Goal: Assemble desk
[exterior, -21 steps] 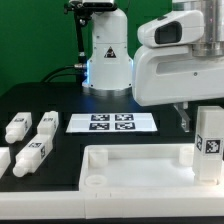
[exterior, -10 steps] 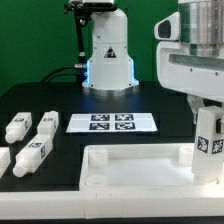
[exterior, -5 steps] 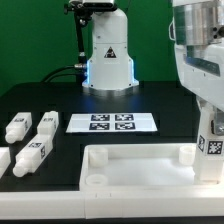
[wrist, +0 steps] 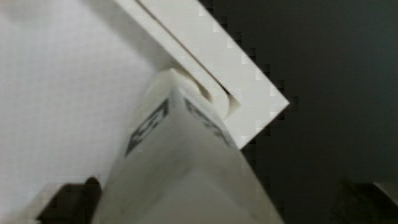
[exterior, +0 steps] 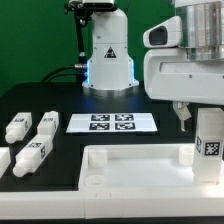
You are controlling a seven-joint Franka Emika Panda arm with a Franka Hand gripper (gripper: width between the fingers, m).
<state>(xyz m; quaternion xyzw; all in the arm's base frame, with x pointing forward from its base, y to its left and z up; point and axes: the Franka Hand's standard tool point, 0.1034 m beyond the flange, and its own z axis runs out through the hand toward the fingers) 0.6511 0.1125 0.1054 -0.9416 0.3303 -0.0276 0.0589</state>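
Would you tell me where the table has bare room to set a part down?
Bare black table lies between the loose legs and the marker board, and behind that board up to the robot base. The desk top has a bare inner floor too. Crowded: the exterior view's right, around the upright leg.

The table [exterior: 150, 105] was black, against a green backdrop [exterior: 30, 40]. The desk top [exterior: 130, 165] at the table's near edge was plain white, rim and corner sockets alike. The upright leg [exterior: 208, 140] on its corner at the exterior view's right was white and bore a black-and-white square tag [exterior: 212, 146]. The loose legs [exterior: 33, 154] along the table's edge at the exterior view's left were white with similar black-and-white tags. The marker board [exterior: 112, 123] was white, printed with four black-patterned squares. The arm housing [exterior: 185, 70] and the robot base [exterior: 108, 55] were white, the base carrying a dark mark.
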